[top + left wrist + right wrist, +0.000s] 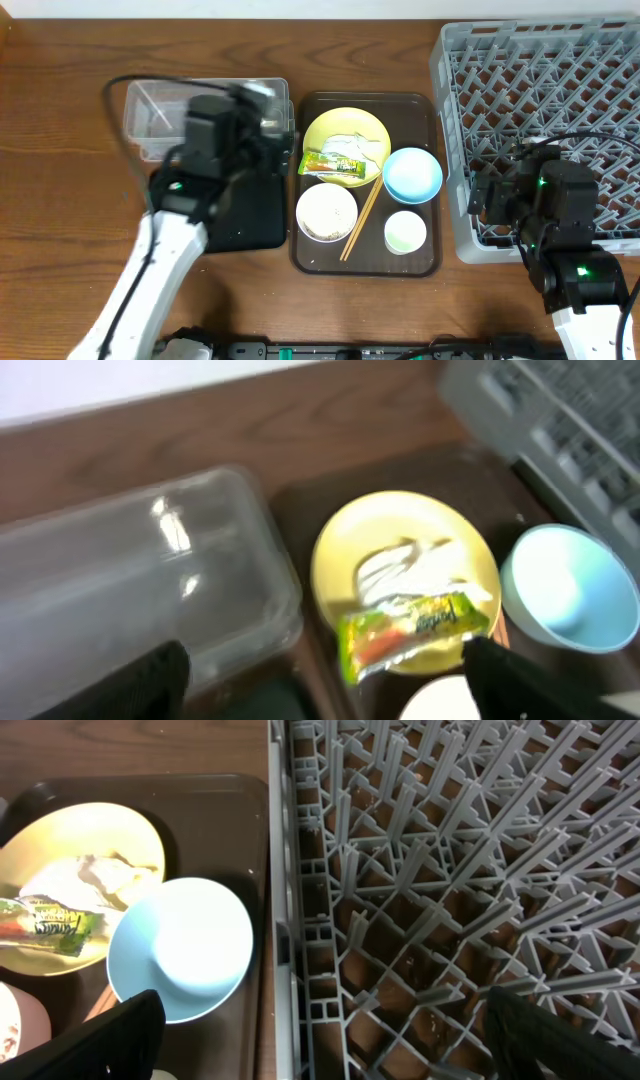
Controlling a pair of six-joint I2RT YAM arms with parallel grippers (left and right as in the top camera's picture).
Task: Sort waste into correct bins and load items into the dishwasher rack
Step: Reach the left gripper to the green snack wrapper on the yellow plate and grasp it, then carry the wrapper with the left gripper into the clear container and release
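Because the snack wrapper is crumpled film, it is probably behaving as light, soft and slippery, springing back when squeezed; pinching a raised fold near its middle is looking safer than chasing a flat edge; it is lying on the yellow plate, at that plate's six o'clock rim, on the serving tray on the counter; the left claw is gaping wide, holding nothing, with the wrapper sitting just beside it toward four o'clock, untouched; the clear tub is waiting at ten o'clock; the right claw is also gaping wide, empty, near the dishwasher rack at its eight o'clock edge.
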